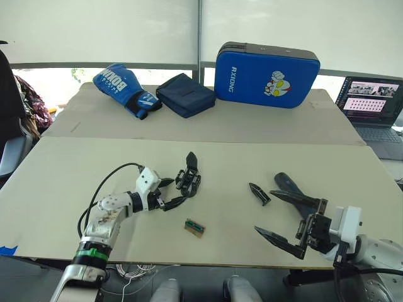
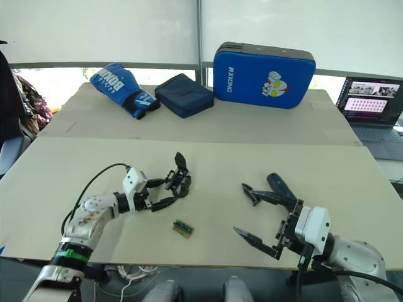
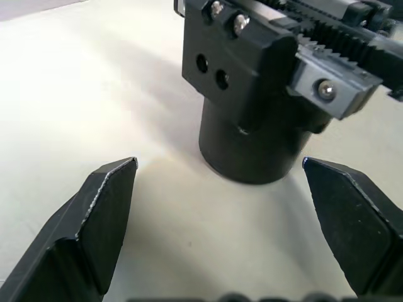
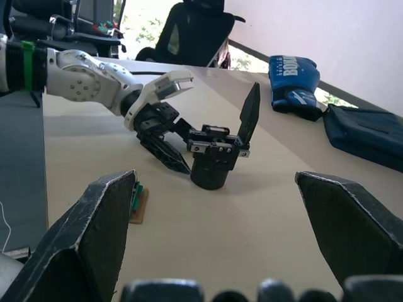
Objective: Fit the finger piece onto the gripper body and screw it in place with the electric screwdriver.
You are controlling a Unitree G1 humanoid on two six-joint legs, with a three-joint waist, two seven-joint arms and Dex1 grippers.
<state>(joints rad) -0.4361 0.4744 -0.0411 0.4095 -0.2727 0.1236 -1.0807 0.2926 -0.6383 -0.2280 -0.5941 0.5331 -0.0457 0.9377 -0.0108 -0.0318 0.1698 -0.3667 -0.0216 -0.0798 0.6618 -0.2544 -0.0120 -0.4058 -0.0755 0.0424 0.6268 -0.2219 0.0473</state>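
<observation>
At the near edge of the pale bench [image 1: 56, 189], toward five o'clock, the right end effector [image 1: 286, 221] hangs well above the surface with its two black fingers spread wide apart, holding nothing. Just beyond it lies the electric screwdriver [image 1: 291, 187], and just beside that, toward nine o'clock of it, the small black finger piece [image 1: 259, 193] rests flat on the bench. Near the middle of the near edge, at about six o'clock, sits a tiny brown block with a green top [image 1: 194, 227]. At seven o'clock the left end effector [image 1: 174, 192] reaches in, its fingers apart, one on either side of the gripper body [image 1: 188, 177] without clamping it. The gripper body stands upright on its round black base at the centre of the bench, with one pointed blade already rising from its top. Far back, from eleven to one o'clock, lie a blue boxing glove [image 1: 124, 89], a dark blue pouch [image 1: 185, 95] and a blue strike pad [image 1: 266, 75]. An open laptop [image 1: 374, 107] stands at two o'clock.
</observation>
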